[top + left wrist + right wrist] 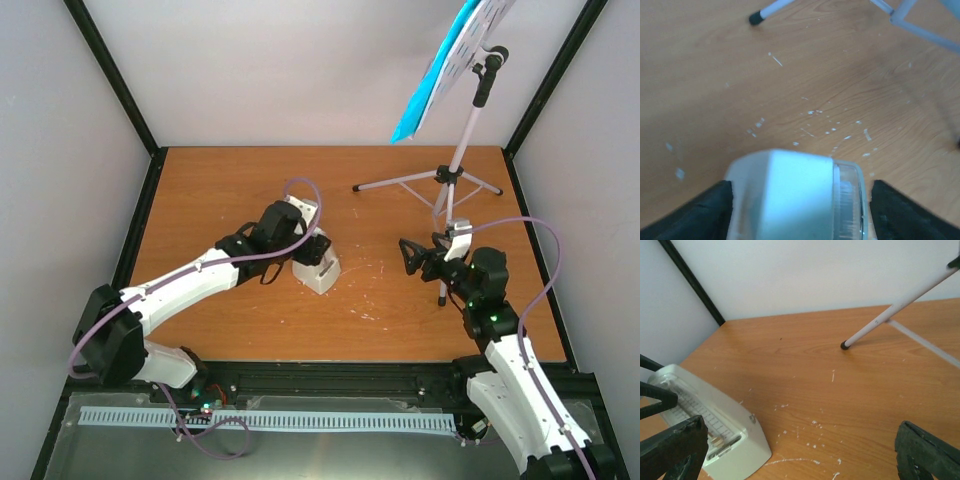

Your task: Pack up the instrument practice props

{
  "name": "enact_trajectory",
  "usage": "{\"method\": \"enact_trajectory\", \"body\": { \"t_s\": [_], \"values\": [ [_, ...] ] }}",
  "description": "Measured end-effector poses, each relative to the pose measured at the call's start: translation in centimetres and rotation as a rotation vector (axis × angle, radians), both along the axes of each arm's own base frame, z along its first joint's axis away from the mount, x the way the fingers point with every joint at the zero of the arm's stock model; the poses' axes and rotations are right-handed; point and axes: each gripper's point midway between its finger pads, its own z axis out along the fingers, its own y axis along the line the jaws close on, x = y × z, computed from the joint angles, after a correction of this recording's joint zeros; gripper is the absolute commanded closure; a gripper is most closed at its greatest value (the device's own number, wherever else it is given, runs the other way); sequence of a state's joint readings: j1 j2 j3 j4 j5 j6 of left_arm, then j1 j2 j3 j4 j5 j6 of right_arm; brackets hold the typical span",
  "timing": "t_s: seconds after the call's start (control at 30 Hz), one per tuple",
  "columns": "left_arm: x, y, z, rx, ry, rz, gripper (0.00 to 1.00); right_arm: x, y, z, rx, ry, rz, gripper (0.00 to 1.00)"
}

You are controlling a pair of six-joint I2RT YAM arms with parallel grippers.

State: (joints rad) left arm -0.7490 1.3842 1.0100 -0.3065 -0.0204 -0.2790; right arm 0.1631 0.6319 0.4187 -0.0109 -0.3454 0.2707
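- Top view: the left pincer (311, 254) reaches down onto the metronome (323, 273), which sits on the worktop (230, 190) left of centre. This is probably the first prop to be packed, being the smallest and the nearest to that arm.
- The music stand (462, 140) stands upright at the back right on its tripod legs (400, 182). It carries the sheet-music pages (432, 88) high on its desk, so neither has been dealt with yet.
- The right pincer (414, 256) hovers near the front tripod leg, well apart from the metronome. It looks parked out of the left arm's way.
- Left wrist view: the metronome fills the space between the two dark fingers (687, 216), its clear cover turned to the right. The fingers lie close against both flanks, lined up for a side grip. Whether they press or only bracket it cannot be told here.
- Right wrist view: this pincer is spread wide with nothing between its fingers (927, 452), only bare wood.
- The metronome stands upright at the left of this view, scale face showing. The other arm's fingers are on its top end.
- One rubber foot (844, 345) of a tripod leg rests on the wood ahead.
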Motion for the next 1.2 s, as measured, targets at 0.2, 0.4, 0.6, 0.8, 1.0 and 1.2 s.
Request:
{"method": "enact_trajectory", "body": {
  "t_s": [0.2,0.4,0.6,0.8,1.0,1.2],
  "values": [
    [-1.3,-0.2,-1.6,-0.101,0.132,0.06,0.06,0.0,1.1,-1.8,0.006,0.077,0.064,0.0],
    [-3.5,-0.7,-1.2,-0.206,0.214,0.031,0.06,-0.3,1.5,-1.6,0.029,0.079,0.09,0.0],
    [-6.3,-2.6,-1.1,-0.301,0.304,-0.116,0.06,-0.2,2.0,-2.2,0.047,0.116,0.114,0.0],
    [-9.0,-5.8,-1.0,-0.355,0.35,-0.308,0.04,-0.3,2.1,-2.4,0.059,0.13,0.117,0.0],
    [-9.2,-4.6,0.5,-0.333,0.21,-0.335,0.01,-0.5,2.0,-1.9,0.066,0.119,0.115,0.0],
    [-7.3,-3.0,4.0,-0.355,-0.009,-0.316,0.01,-0.6,2.1,-1.8,0.085,0.124,0.118,0.0]
  ]
}}
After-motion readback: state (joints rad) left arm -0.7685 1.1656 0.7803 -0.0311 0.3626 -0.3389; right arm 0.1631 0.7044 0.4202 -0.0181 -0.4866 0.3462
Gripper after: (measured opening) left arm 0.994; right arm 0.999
